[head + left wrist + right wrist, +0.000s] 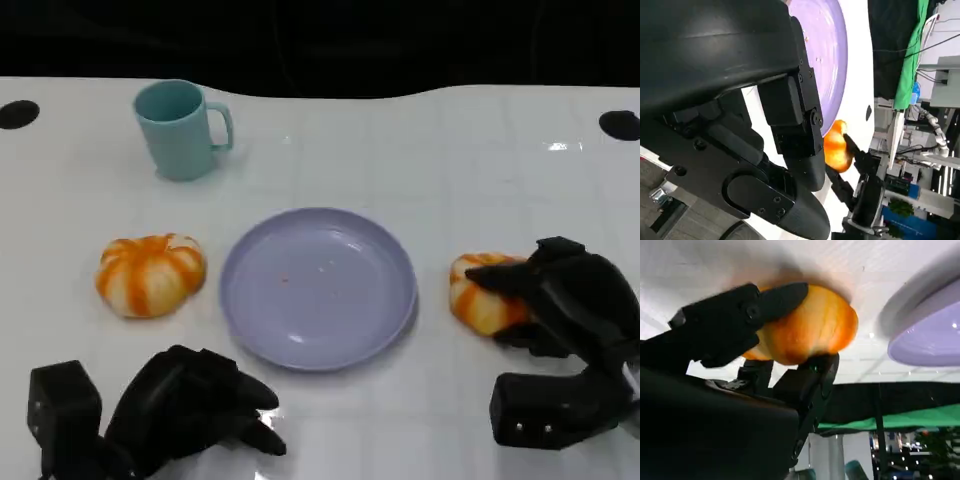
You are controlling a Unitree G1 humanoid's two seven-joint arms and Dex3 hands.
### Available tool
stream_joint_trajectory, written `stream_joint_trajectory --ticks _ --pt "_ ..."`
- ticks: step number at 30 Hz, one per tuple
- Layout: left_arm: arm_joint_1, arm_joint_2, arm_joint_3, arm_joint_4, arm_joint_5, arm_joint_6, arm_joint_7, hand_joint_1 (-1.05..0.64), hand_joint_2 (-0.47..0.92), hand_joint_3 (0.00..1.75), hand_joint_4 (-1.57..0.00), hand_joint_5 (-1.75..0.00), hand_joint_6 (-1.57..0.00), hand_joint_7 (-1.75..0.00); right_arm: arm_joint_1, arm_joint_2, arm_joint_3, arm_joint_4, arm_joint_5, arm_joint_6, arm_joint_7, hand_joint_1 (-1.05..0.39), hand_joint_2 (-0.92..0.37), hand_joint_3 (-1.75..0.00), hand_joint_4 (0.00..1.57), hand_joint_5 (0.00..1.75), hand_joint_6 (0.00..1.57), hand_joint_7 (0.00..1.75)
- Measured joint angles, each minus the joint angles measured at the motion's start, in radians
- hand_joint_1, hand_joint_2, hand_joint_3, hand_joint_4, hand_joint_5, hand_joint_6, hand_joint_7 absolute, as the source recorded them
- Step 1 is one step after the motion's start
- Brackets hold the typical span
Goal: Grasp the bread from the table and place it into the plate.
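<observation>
Two orange-and-white striped buns lie on the white table (420,150), one on each side of the lilac plate (318,288). The bread (482,292) you are working on sits just beside the plate's rim on your right, and your right hand (560,300) is on it. In the right wrist view one finger (770,300) lies across the top of the bun and another presses its far side, so the hand is grasping the bread, though the bun looks to be resting on the table, not lifted. The other bun (150,273) lies untouched on the plate's left side, with a teal mug (180,128) well behind it.

Your left hand (190,405) rests low near the table's front edge with its fingers curled in and nothing in them.

Treat the bread as light and soft. It probably dents under a hard squeeze, and its rounded, glossy top gives little for fingers to catch on. Hold it around its widest part, from opposite sides, rather than pinching the crown. Squeeze only enough to carry it. Lift it above the raised rim before moving across, and set it down near the plate's middle.
</observation>
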Motion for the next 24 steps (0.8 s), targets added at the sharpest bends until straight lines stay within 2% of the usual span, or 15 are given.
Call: stream_joint_trajectory --ticks 2,4,16,22,24 --pt "0.001 0.000 0.000 -0.002 0.000 0.000 0.000 -1.05 0.77 0.00 -1.57 -0.24 -1.57 -0.02 -0.002 0.001 0.008 0.012 -0.003 -0.009 -0.045 -0.07 -0.37 -1.17 0.95 1.74 0.77 1.67" --pt "0.001 0.000 0.000 -0.003 0.000 0.000 0.000 -1.05 0.77 0.00 -1.57 -0.23 -1.57 -0.02 -0.005 0.006 0.015 0.014 -0.003 -0.010 -0.077 -0.08 -0.35 -1.19 0.95 1.75 0.74 1.73" --pt "0.001 0.000 0.000 -0.004 0.000 0.002 0.000 -1.05 0.76 0.00 -1.57 -0.23 -1.57 -0.02 -0.015 0.015 0.017 -0.023 -0.001 -0.047 -0.169 -0.12 -0.33 -1.26 0.97 1.75 0.72 1.75" --pt "0.001 -0.003 0.000 -0.003 0.000 0.002 0.000 -1.05 0.76 0.00 -1.57 -0.23 -1.57 -0.02 -0.030 0.015 0.015 -0.045 0.006 -0.078 -0.177 -0.12 -0.26 -1.35 0.98 1.75 0.73 1.75" --pt "0.001 -0.005 0.000 -0.003 0.000 0.001 0.000 -1.05 0.77 0.00 -1.57 -0.23 -1.57 -0.02 -0.037 0.015 0.013 -0.054 0.013 -0.084 -0.177 -0.12 -0.23 -1.44 1.00 1.75 0.75 1.75"
